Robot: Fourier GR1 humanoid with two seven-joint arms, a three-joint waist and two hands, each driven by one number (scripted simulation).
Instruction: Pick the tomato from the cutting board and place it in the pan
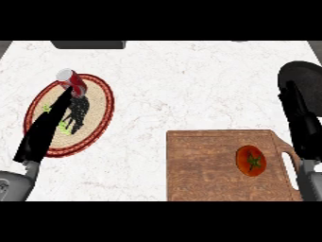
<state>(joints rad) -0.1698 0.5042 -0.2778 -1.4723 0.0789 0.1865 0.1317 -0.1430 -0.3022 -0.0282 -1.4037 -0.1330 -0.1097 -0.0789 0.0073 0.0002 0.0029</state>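
Head view shows the tomato (250, 160) lying on the wooden cutting board (205, 165), toward the board's right side, its green stem star facing up. Nothing touches the tomato. The cutting board sits at the lower right of the white marbled surface (191, 85), with its handle at the right edge.

Just right of the board, the right hand (304, 127) rises from its grey forearm, dark and stretched out toward the far side of the surface. Its fingers look straight rather than curled, and it has hold of nothing. It passes beside the board's handle and overlaps the near edge of the pan (313, 87), a dark round shape at the right edge of the surface, beyond the board. The pan holds nothing that can be seen.

Well apart, on the left, a round woven placemat with a red border (102, 101) lies on the surface. The left hand (45, 130) extends over it from the lower left, fingers long and straight, its tips reaching a red can (72, 81) with a pale top that sits tilted at the mat's far edge. Whether the fingers touch the can or merely lie next to it cannot be told. Small green bits (65, 127) show on the mat beside the dark figure pictured on it.

A dark object (88, 45) sits at the far edge of the surface.
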